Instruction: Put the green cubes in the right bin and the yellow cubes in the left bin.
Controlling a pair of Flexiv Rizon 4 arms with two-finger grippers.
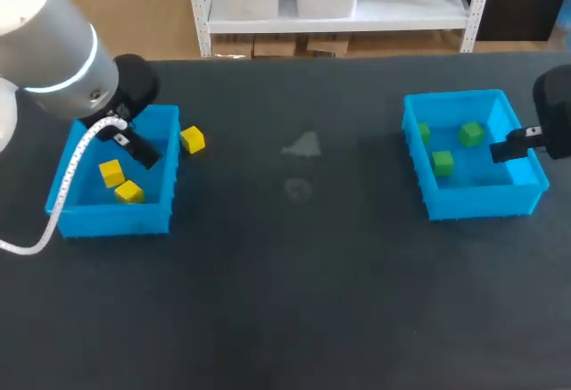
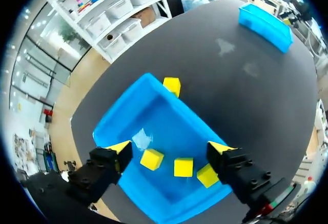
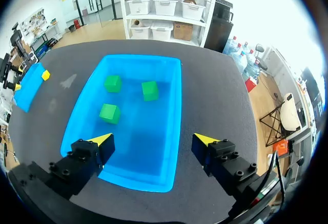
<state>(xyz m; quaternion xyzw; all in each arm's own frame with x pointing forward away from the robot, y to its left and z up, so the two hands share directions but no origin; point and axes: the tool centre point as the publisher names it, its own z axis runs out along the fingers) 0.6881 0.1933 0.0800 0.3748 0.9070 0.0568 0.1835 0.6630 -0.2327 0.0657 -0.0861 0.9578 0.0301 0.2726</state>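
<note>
The left pincer [image 2: 170, 149] hangs over the left bin [image 2: 164, 126]. Its two yellow tips are spread wide and nothing is held between them. Right under it, three yellow cubes [image 2: 183, 167] lie side by side on the blue floor, close to the bin's near wall. Past the bin's far wall, a stray yellow cube [image 2: 172, 85] sits on the dark bench [image 2: 230, 96], just beside the bin's outer corner.

From above, the left bin is at 9 o'clock from the middle of the bench. The stray yellow cube is at about 2 o'clock from that bin. The left arm [image 1: 53, 51] comes in from the corner and covers part of the bin, so only two of the cubes inside show from there.

The right pincer [image 3: 155, 141] hangs over the right bin [image 3: 174, 111]. It is wide open too, with nothing in its grip. Ahead of it, three green cubes [image 3: 110, 113] rest on the bin's floor. One is nearer to the pincer, and two are farther on, side by side but apart.

From above, the right bin is at 3 o'clock from the middle of the bench, well apart from the left one. The right arm [image 1: 553, 109] reaches in over its right wall. All three green cubes sit in the far half of the bin — two by the back, one a bit closer.
</note>
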